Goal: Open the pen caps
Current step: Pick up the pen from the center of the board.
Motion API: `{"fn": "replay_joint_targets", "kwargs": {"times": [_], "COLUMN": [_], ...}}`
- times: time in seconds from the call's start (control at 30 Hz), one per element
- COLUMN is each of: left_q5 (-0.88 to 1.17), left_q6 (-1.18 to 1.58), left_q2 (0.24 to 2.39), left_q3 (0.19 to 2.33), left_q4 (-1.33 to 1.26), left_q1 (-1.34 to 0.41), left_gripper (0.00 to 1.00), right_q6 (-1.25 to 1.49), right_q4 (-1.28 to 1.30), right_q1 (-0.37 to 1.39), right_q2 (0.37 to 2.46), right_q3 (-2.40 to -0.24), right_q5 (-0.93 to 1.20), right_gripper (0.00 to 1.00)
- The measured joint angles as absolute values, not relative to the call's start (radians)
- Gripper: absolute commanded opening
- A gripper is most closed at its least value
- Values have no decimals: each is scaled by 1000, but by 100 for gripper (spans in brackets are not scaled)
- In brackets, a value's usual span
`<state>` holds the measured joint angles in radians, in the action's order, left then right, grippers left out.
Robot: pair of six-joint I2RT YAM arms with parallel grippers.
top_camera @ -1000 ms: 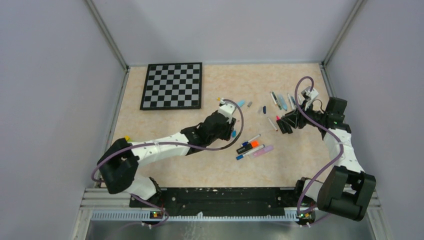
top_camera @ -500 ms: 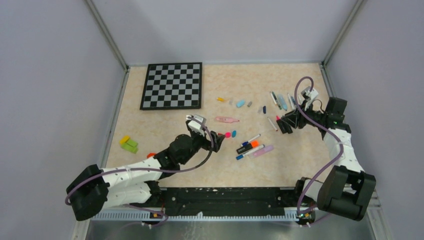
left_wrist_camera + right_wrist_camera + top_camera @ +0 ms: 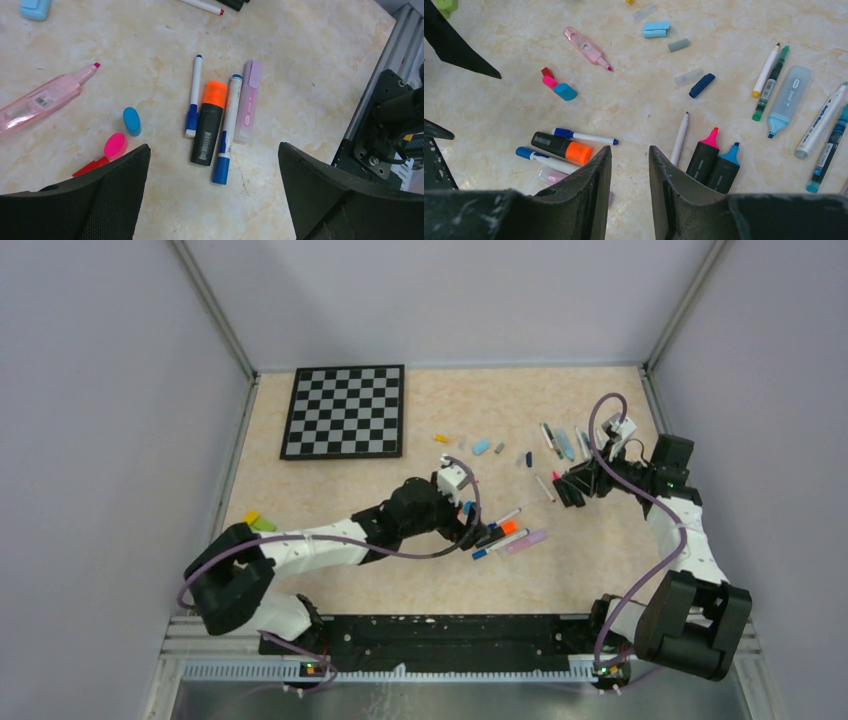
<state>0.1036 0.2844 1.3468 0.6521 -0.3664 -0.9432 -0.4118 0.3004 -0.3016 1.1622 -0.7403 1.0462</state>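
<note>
My left gripper (image 3: pixel 214 150) hangs open and empty over a row of capped pens: a thin white pen with a dark blue cap (image 3: pixel 191 121), a black marker with an orange cap (image 3: pixel 216 93), a white pen with a blue cap (image 3: pixel 220 171) and a lilac highlighter (image 3: pixel 247 102). Loose blue (image 3: pixel 132 121), pink (image 3: pixel 115 146) and red (image 3: pixel 90 166) caps lie to their left, beside an uncapped pink highlighter (image 3: pixel 47 97). My right gripper (image 3: pixel 629 152) stands narrowly open with nothing between its fingers, next to two uncapped black markers (image 3: pixel 704 152).
A chessboard (image 3: pixel 345 410) lies at the back left and a yellow-green block (image 3: pixel 262 523) near the left arm. Loose light blue (image 3: pixel 655 29), grey (image 3: pixel 678 45) and dark blue (image 3: pixel 702 85) caps and several uncapped pens (image 3: pixel 790 97) lie at the back right.
My left gripper opened wide, drew back toward its base, then swung right over the row of capped pens. The right arm has not moved.
</note>
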Motion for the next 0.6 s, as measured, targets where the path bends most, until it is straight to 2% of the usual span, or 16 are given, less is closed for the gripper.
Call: {"fn": "replay_joint_targets", "kwargs": {"times": [0.2,0.37,0.6], "left_q5": [115,101,89], "left_q6": [250,205,151], "left_q2": [1592,1731,1848], "left_q3": [938,1071,1186], "left_q4": [-89,76,213], "left_q1": [-956,-991,-1023], "left_gripper": [80,64,54], "right_q6": [-416,-419,-419], "right_q4": [303,303,304], "right_q1": [-302,-302,-302], "right_q2": [1167,1167,1167], "right_q3": [-740,-740,-740], "right_q5": [1049,1049,1049], "right_gripper": [33,33,33]}}
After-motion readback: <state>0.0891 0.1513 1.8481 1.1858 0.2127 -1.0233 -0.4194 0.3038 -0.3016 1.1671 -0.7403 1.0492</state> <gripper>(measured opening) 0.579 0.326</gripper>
